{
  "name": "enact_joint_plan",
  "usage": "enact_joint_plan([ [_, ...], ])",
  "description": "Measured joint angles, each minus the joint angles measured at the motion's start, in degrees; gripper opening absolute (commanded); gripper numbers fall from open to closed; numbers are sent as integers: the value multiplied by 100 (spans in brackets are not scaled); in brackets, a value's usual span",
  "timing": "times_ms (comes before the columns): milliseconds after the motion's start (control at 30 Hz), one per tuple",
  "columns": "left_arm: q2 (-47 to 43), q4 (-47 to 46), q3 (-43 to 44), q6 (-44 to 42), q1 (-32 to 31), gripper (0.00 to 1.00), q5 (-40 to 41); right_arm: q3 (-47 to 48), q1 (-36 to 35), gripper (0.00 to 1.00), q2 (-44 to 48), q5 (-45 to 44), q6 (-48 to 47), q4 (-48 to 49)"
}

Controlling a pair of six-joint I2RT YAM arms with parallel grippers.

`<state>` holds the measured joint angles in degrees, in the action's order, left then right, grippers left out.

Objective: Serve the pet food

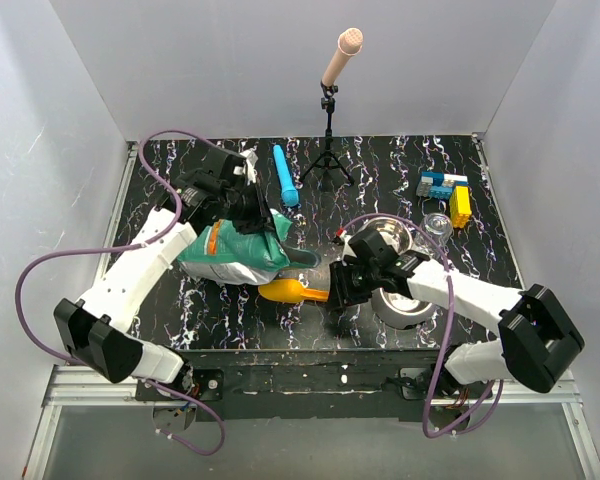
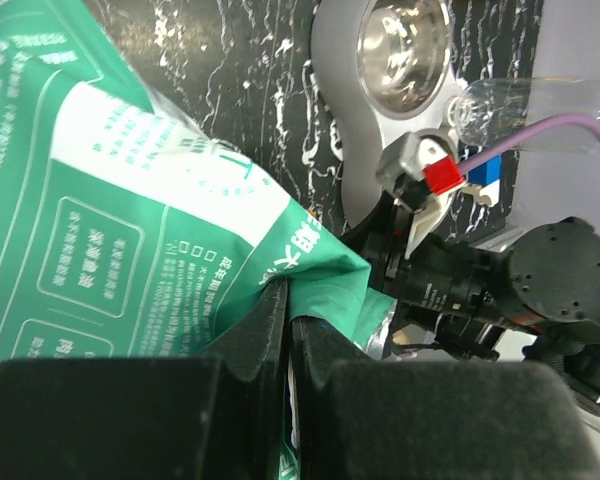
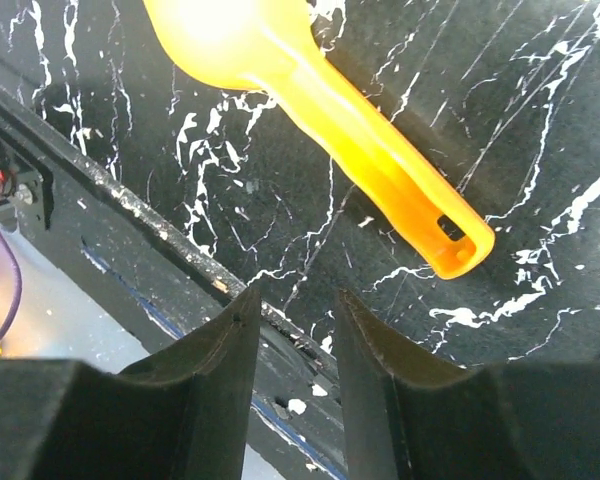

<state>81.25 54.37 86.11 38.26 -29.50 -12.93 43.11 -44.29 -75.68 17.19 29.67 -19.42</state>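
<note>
While my right claw [image 3: 295,297] hangs slightly spread with nothing between its fingers, the orange scoop [image 3: 310,100] lies just ahead of the tips; farther off, my left claw [image 2: 290,305] pinches the green food bag [image 2: 130,230], steel bowl [image 2: 405,45] beyond it

The only print is on the bag [image 2: 100,250], seen in the left wrist view. Its green face carries white Chinese characters set in rounded frames, one block at the middle of the face and another below it. They are turned sideways and too small to read. Beside them, along the white band, runs a short row of little square outlines. On the creased green corner just above the left fingers [image 2: 255,340] stand two or three larger white characters, broken by the fold and not legible. In the top view the bag [image 1: 235,250] shows no readable lettering.
</note>
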Motion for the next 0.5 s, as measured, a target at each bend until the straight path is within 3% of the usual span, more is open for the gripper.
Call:
enact_joint_plan([
  [67,-66,7,-153,26,-17,0,26,17,-2,56,-22,-109,11,-26],
  [133,-136,74,-278,35,-24,0,133,28,-2,79,-96,-240,4,-39],
  [200,-181,166,-310,35,-15,0,275,55,-2,84,-179,-337,-83,-111],
  [500,-81,723,197,-116,590,0,608,503,-280,75,-483,-861,-1220,-291],
])
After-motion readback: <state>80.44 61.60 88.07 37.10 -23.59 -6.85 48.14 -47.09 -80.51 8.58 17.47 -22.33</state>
